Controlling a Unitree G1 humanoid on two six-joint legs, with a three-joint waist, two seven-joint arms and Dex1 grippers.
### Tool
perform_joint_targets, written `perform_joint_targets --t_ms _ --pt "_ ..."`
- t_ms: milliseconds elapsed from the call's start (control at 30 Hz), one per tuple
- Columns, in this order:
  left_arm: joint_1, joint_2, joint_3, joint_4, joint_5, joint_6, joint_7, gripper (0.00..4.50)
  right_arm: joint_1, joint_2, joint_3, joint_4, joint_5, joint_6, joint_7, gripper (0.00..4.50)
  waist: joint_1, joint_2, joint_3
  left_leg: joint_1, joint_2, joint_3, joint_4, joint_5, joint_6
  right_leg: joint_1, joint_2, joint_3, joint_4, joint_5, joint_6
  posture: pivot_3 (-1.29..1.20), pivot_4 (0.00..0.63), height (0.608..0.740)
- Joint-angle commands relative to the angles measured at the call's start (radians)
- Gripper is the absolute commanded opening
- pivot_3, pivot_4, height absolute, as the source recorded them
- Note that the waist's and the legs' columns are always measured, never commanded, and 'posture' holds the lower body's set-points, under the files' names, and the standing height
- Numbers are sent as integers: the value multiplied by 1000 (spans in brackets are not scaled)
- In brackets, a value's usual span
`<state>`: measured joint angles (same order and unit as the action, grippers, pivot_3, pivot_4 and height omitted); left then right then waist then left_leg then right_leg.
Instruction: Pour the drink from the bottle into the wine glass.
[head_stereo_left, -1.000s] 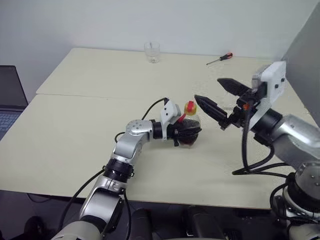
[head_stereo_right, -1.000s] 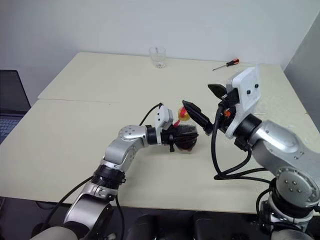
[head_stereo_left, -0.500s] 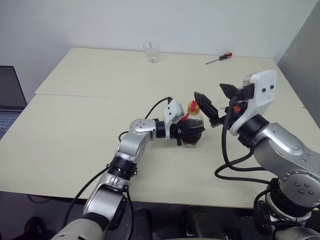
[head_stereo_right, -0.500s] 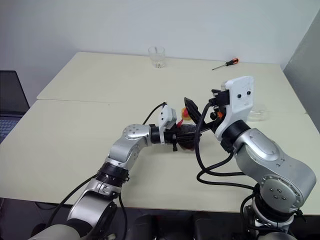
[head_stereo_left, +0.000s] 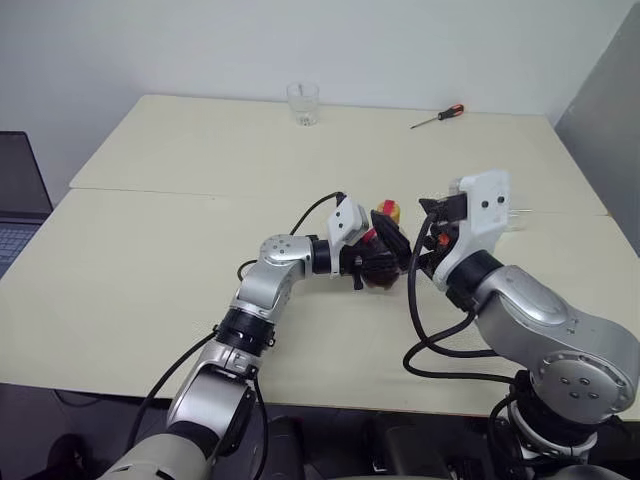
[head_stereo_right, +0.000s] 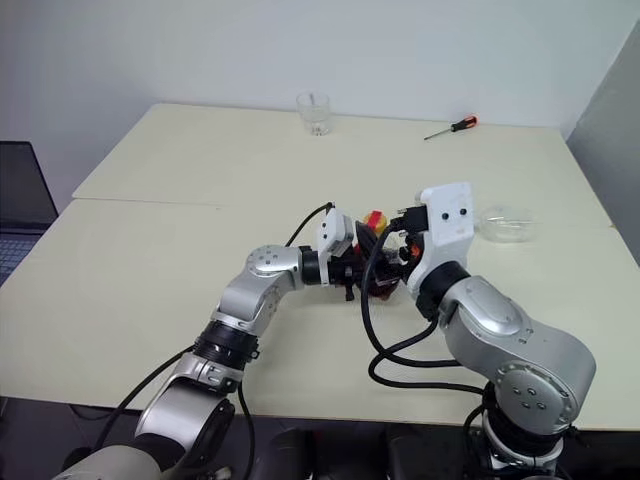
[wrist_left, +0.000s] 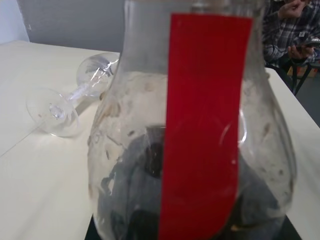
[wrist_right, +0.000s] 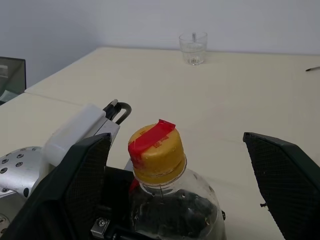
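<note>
My left gripper (head_stereo_left: 374, 266) is shut on the round body of the bottle (head_stereo_left: 381, 262), holding it upright just above the table (head_stereo_left: 150, 260) at mid-table. Its yellow cap (wrist_right: 156, 153) carries a strip of red tape. The dark drink (wrist_right: 175, 212) fills the lower body. My right gripper (wrist_right: 175, 137) is open, with one black finger on each side of the cap and a wide gap to it. The wine glass (wrist_left: 75, 95) lies on its side on the table, right of my right arm, also seen as the wine glass (head_stereo_right: 505, 222).
A short clear tumbler (head_stereo_left: 303, 103) stands at the far edge. A red-handled screwdriver (head_stereo_left: 440, 116) lies at the far right. A laptop (head_stereo_left: 20, 190) sits off the left side, a grey panel (head_stereo_left: 610, 110) rises at the right. A seated person (wrist_left: 292, 25) is beyond the table.
My right arm has come down and leftward toward the bottle, and its open fingers now straddle the cap. The left gripper and bottle have stayed put.
</note>
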<state>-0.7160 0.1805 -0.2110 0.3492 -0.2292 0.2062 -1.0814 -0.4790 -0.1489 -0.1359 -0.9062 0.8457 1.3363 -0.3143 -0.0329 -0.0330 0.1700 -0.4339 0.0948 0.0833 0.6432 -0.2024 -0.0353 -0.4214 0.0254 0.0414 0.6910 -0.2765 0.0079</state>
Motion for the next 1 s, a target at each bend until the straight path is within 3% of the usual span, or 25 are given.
perform_joint_targets --t_ms 33,233,267,333,567,833,1000 --pt "-28 -7 3 -41 -10 -20 -1 1187 0 16 -17 -43 5 18 -15 4500 0 0 0 0 0 0 0 0 0 0 0 0 0 0 0 0 150 740" --pt "-19 -5 5 -52 -9 -19 9 1186 -9 13 -10 -32 -10 38 -11 4500 0 0 0 0 0 0 0 0 0 0 0 0 0 0 0 0 150 740" --pt "-17 -4 5 -53 -8 -20 11 1186 -12 14 -8 -27 -13 37 -8 4328 0 0 0 0 0 0 0 0 0 0 0 0 0 0 0 0 150 740" --pt "-12 1 -1 -57 1 -29 13 1172 -19 14 -6 -17 -14 33 0 3893 0 0 0 0 0 0 0 0 0 0 0 0 -1 0 0 0 150 740" --pt "-1 3 0 -66 3 -22 21 1134 -29 18 -3 0 -25 17 22 1350 0 0 0 0 0 0 -1 0 0 0 0 0 -1 0 0 0 150 740" --pt "-3 6 -7 -63 5 -25 22 1081 -84 -43 -10 37 -35 -14 105 1277 0 0 0 0 0 0 -1 0 0 0 0 0 -2 0 0 0 150 740" --pt "2 11 -7 -82 1 -14 28 1051 -76 -179 -20 94 -5 -66 284 1277 0 0 0 -1 0 0 -1 0 0 0 0 0 -3 0 0 0 150 740"
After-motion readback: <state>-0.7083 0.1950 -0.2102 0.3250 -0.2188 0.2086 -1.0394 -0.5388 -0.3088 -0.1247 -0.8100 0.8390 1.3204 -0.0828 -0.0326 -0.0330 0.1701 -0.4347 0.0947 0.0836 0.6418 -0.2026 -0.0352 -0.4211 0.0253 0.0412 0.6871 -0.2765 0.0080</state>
